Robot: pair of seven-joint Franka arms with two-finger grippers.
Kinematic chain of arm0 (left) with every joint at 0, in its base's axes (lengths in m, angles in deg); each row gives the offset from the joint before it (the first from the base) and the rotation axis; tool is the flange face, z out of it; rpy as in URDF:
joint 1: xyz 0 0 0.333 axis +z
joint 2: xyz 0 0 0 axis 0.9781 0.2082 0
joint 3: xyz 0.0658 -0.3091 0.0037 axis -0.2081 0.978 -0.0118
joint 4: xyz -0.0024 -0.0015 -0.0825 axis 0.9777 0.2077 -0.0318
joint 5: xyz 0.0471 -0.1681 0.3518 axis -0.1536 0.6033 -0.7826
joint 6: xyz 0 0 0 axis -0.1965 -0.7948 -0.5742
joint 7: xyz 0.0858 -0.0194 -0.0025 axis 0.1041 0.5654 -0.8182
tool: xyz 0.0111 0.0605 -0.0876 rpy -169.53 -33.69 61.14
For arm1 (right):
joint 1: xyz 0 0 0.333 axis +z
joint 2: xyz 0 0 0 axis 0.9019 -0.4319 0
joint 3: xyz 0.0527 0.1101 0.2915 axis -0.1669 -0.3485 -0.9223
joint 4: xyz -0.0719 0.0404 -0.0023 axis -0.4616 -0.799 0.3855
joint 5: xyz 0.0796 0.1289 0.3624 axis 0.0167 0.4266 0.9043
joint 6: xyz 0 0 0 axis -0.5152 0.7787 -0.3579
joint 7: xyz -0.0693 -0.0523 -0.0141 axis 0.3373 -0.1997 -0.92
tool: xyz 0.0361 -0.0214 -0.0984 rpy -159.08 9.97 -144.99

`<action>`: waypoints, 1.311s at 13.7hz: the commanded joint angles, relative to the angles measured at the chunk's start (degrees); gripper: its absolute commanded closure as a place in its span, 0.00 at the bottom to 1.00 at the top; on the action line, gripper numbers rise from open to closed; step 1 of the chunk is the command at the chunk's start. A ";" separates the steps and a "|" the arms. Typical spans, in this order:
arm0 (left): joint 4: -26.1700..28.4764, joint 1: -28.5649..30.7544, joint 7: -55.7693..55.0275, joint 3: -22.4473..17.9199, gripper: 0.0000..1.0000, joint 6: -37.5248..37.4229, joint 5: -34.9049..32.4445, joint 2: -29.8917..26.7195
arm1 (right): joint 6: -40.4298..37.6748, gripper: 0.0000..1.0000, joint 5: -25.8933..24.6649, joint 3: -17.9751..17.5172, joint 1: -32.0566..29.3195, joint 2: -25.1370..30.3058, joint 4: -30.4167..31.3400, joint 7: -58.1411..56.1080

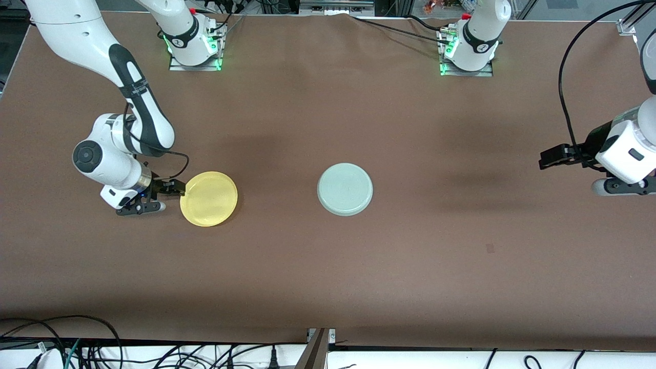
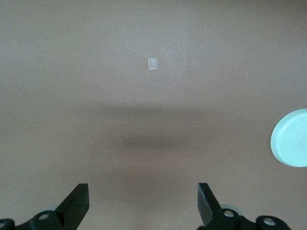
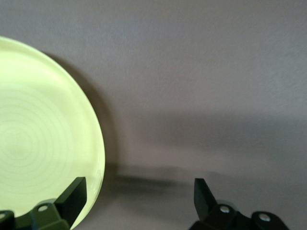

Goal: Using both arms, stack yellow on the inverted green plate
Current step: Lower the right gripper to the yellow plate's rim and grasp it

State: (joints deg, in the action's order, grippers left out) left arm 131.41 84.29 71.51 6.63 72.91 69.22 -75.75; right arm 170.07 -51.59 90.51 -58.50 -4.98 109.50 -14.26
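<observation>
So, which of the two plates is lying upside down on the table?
The green plate, at the middle of the table, lies upside down: its flat ringed underside faces up. The yellow plate, toward the right arm's end beside the right gripper, shows its rimmed inside.

Brown table (image 1: pixel 328 287) w/ small tape mark (image 2: pixel 152 63), cables (image 1: pixel 77 348) at edge
</observation>
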 commanded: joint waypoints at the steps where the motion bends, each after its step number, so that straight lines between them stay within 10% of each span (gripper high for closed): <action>1: 3.46 -0.50 1.06 -0.36 0.00 0.84 -0.78 -4.78 | 1.26 0.06 2.04 -0.37 -0.02 1.70 2.02 -0.38; 18: 6.20 -0.76 2.03 -2.38 0.00 1.90 -0.09 -5.76 | 0.65 0.73 5.56 -1.60 0.07 0.37 0.00 -0.29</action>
State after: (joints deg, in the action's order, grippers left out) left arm 136.15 83.72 72.40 5.06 74.13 69.13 -79.94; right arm 170.52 -47.34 89.20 -58.35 -4.81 109.29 -14.20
